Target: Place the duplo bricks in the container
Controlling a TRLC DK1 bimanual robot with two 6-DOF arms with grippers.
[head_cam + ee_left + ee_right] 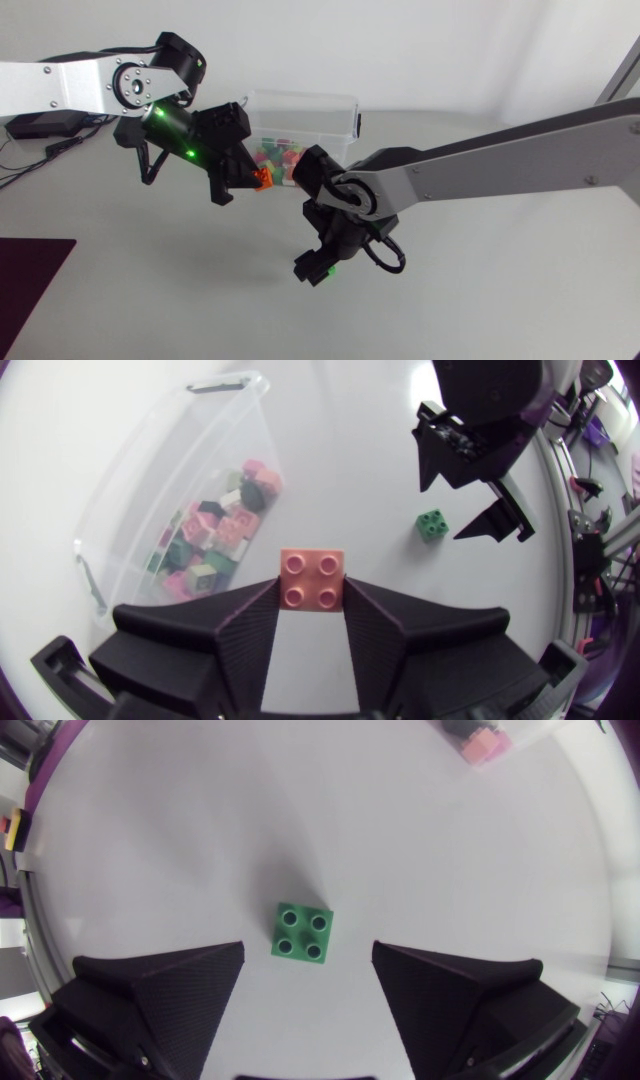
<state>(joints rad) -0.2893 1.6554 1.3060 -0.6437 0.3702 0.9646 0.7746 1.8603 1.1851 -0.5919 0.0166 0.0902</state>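
In the head view, the left end effector (245,178) grips a salmon duplo brick (263,179) just short of the near wall of the clear container (340,108), which stands by the worktop's far edge. The right end effector (312,268) hangs close by, nearer the worktop's middle. In the left wrist view the salmon brick is pinched between both fingers, with the container of mixed bricks (215,545) ahead and to one side. Releasing here would likely drop it on the worktop (340,450) outside the wall. In the right wrist view the fingers stand wide apart over a green duplo brick (302,932) lying flat. An off-centre descent could knock it aside, and the arms are near enough to collide.
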